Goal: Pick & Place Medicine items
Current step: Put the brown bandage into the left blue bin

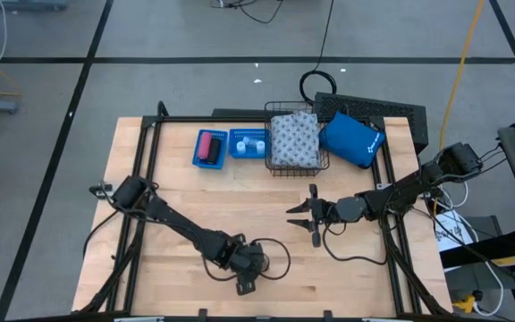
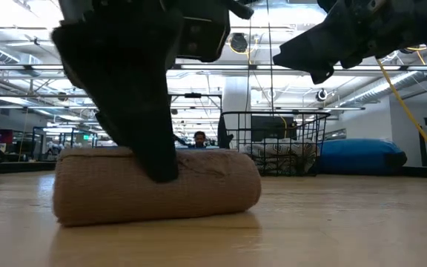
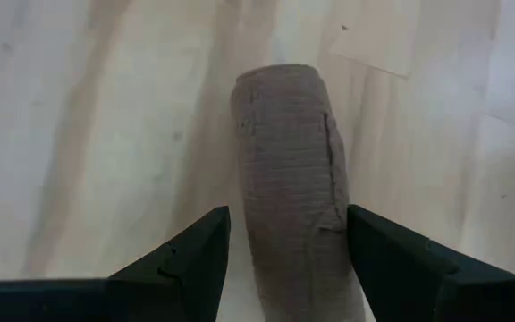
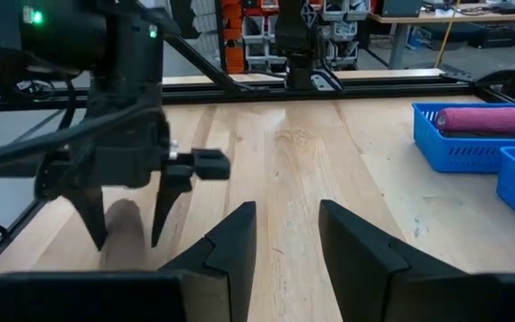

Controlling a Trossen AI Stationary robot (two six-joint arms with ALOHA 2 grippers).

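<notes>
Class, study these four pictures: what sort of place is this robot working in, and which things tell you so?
Probably a large robotics lab or workshop hall. Behind the wooden table the low view shows exposed ceiling beams and strip lights, a seated person far off, and the right wrist view shows equipment racks.

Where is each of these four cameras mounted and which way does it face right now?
High: overhead, straight down on the table; both arms show.
Low: table height, facing the tan bandage roll and wire basket; left gripper straddles the roll.
Left wrist: downward past its open fingers at the roll.
Right wrist: across the table toward the left gripper, past its open fingers.
Shared: low and left wrist views both see the roll.
</notes>
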